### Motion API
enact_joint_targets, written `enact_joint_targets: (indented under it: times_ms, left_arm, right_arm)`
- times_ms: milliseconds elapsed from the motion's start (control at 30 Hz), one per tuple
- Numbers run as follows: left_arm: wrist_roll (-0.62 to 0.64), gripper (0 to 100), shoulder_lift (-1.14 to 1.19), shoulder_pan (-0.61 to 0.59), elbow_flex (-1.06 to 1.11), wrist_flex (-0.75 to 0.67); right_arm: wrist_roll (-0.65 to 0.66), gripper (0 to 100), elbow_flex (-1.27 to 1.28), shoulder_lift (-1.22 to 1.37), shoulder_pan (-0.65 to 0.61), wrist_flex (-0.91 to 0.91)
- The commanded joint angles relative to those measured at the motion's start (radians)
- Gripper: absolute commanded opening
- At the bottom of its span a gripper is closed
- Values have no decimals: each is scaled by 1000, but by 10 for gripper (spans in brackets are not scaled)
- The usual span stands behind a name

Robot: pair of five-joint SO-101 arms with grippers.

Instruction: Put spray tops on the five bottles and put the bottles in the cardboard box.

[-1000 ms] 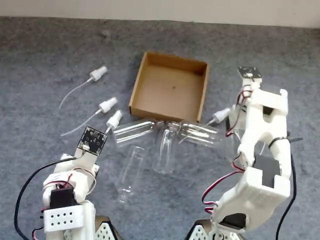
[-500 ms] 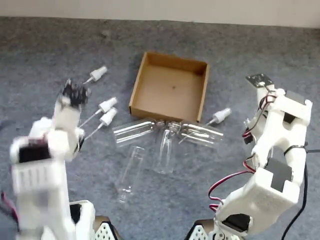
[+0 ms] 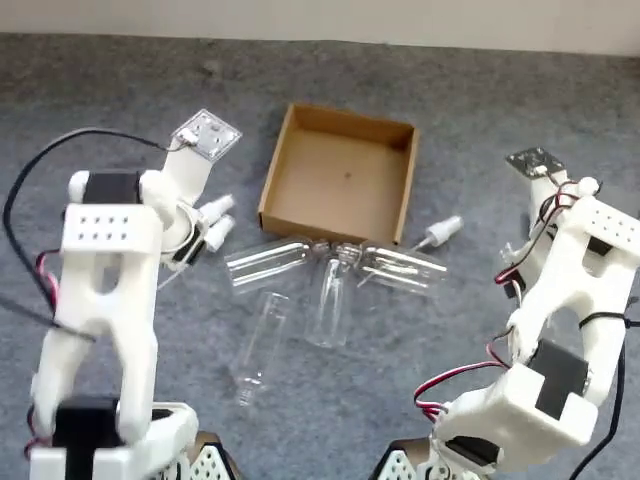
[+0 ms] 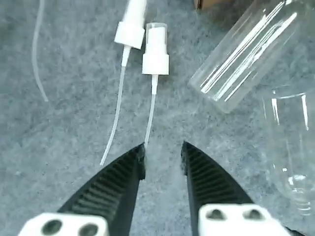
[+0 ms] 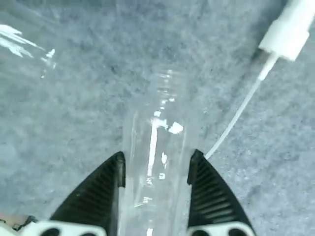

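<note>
Left fingers released over a spray top; right fingers grasping a bottle.
I saw the left gripper [image 4: 162,147] with its fingers released well above the grey worktop [image 3: 120,90]. The thin dip tube [image 4: 150,115] of a spray top [image 4: 155,51] ran up to the gap between the tips. A second spray top [image 4: 130,29] lay just beside the first, nearly parallel to it. The right gripper [image 5: 156,157] had its fingers clenched against both sides of a clear bottle [image 5: 157,123]. That bottle's open neck pointed away from the wrist, and another spray top [image 5: 289,30] lay near it on the worktop. In the high view, four more bottles [image 3: 268,262] lay on their sides with open necks, just in front of the cardboard box [image 3: 340,175].
</note>
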Motion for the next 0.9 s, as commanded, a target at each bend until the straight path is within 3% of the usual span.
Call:
enact_joint_targets:
  times_ms: [0, 233, 467, 867]
  left_arm:
    - [-5, 92, 88, 24, -119, 2]
    - [-9, 160, 259, 50, -268, 2]
    - [-9, 160, 372, 111, -346, -8]
    - [-12, 159, 642, 133, -377, -226]
  right_arm:
    - [61, 9, 22, -65, -22, 13]
    - [75, 11, 53, -64, -33, 13]
    - [69, 13, 59, -64, -33, 13]
    - [69, 13, 61, -64, -21, 13]
